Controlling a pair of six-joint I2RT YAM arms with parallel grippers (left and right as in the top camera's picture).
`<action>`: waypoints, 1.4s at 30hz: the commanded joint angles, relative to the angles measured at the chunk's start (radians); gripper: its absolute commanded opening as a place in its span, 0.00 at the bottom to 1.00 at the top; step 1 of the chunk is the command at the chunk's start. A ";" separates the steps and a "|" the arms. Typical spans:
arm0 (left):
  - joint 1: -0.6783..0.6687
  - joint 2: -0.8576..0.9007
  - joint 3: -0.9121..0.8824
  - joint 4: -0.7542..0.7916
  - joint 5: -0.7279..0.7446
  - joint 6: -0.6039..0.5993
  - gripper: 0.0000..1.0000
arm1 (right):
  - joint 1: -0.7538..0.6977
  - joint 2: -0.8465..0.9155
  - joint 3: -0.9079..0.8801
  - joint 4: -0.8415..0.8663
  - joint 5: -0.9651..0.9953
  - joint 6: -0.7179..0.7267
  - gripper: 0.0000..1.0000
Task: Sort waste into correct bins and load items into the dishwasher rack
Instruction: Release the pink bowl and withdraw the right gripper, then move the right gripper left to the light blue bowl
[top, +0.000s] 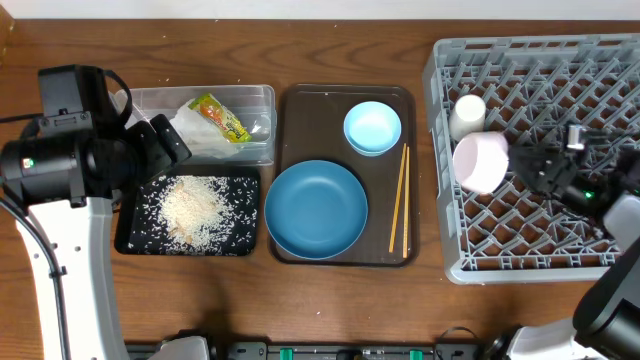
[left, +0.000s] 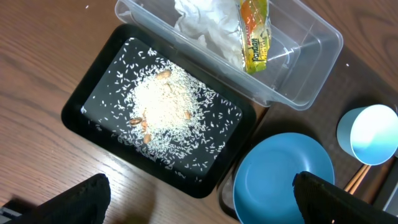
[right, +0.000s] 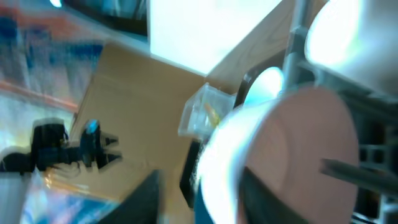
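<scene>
Left arm (top: 60, 160) bulks nearest the overhead lens, parked over the top-left corner of the black tray (top: 135, 238), which holds the rice grains (top: 195, 210). Clear tub (top: 255, 95) just behind the tray holds the napkin (top: 195, 135) and snack wrapper (top: 222, 118). Right gripper (top: 520, 165) is over the left part of the dishwasher rack (top: 530, 258), at the white bowl (top: 478, 162). The bowl is tipped on its side, to the claw's left, just beside the cream cup (top: 467, 112) standing in the rack. Blue plate (top: 316, 210), light-blue bowl (top: 372, 127) and chopsticks (top: 398, 205) lie on the brown serving tray (top: 300, 100), between the arms. The chopsticks' long axis runs near-to-far along the tray's right edge, so the right arm looks the closer one.

Left wrist view: left gripper (left: 199, 205) has fingers spread wide and holds nothing; tray and tub lie ahead of it.

Right wrist view: blurred. The bowl fills the frame and dark fingers seem to straddle its rim, opening to let it go. It looks already set down in the pegs.
</scene>
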 joint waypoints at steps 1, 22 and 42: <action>0.005 0.001 0.001 -0.003 -0.016 0.006 0.96 | -0.052 0.007 -0.004 0.008 -0.021 0.008 0.57; 0.005 0.001 0.001 -0.003 -0.016 0.006 0.96 | 0.119 -0.212 0.027 0.465 0.391 0.536 0.50; 0.005 0.001 0.001 -0.002 -0.016 0.006 0.96 | 1.011 -0.159 0.362 -0.115 1.528 0.121 0.55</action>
